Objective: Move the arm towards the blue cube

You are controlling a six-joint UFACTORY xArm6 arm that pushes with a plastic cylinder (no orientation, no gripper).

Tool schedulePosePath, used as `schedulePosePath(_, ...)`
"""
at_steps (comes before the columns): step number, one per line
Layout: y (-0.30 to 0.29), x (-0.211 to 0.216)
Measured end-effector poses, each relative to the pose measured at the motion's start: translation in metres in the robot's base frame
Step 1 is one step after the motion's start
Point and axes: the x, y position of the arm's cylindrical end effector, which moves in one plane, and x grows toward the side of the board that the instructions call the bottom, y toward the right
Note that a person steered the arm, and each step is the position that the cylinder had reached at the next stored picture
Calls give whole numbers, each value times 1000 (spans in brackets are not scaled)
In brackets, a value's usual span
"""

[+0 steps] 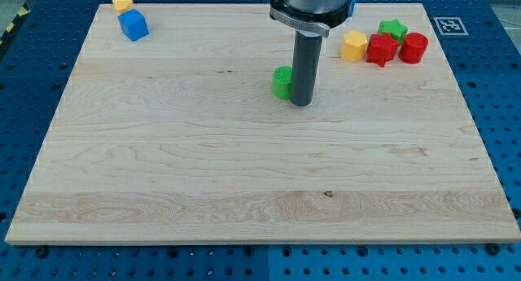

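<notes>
The blue cube [133, 25] sits near the board's top left corner, just below a small yellow block [122, 3]. My tip [300, 103] rests on the board near the top centre, far to the right of the blue cube. A green block [282, 82] sits right against the rod's left side, partly hidden by it.
At the view's top right stand a yellow block [354, 46], a red star-shaped block [380, 50], a green star-shaped block [393, 28] and a red block [413, 48]. A bit of blue [352, 7] shows behind the arm's body. The wooden board [244, 191] lies on a blue perforated table.
</notes>
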Motion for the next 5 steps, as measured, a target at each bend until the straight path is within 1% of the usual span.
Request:
schedulePosePath(1, 27, 1)
schedulePosePath(2, 53, -21)
schedulePosePath(3, 39, -38)
schedulePosePath(4, 16, -38)
schedulePosePath(5, 16, -38)
